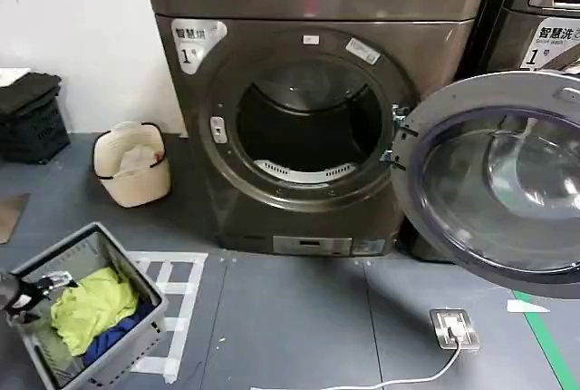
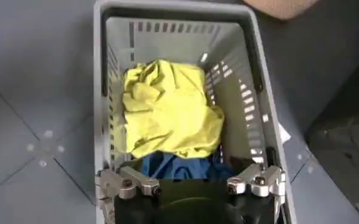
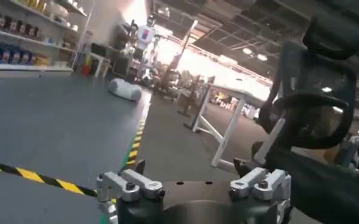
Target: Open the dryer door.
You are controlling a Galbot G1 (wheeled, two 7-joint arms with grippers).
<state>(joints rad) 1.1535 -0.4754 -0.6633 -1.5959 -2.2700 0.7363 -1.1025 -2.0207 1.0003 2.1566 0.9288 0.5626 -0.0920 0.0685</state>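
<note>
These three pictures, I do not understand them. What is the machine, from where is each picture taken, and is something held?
The machine is a robot with two arms, each ending in a gripper, a two-fingered clamp. The head view comes from a camera on its head. It looks down at a dryer whose round door already stands swung open to the robot's right, so the drum is visible. On the floor lie a grey basket with yellow and blue clothes, a small cream bin and a floor socket with a cable.

The left wrist view comes from a camera on the left arm. The left gripper hangs open over the basket, just above the yellow cloth, holding nothing.

The right wrist view looks out into the room behind. The right gripper is open and empty too.
</note>
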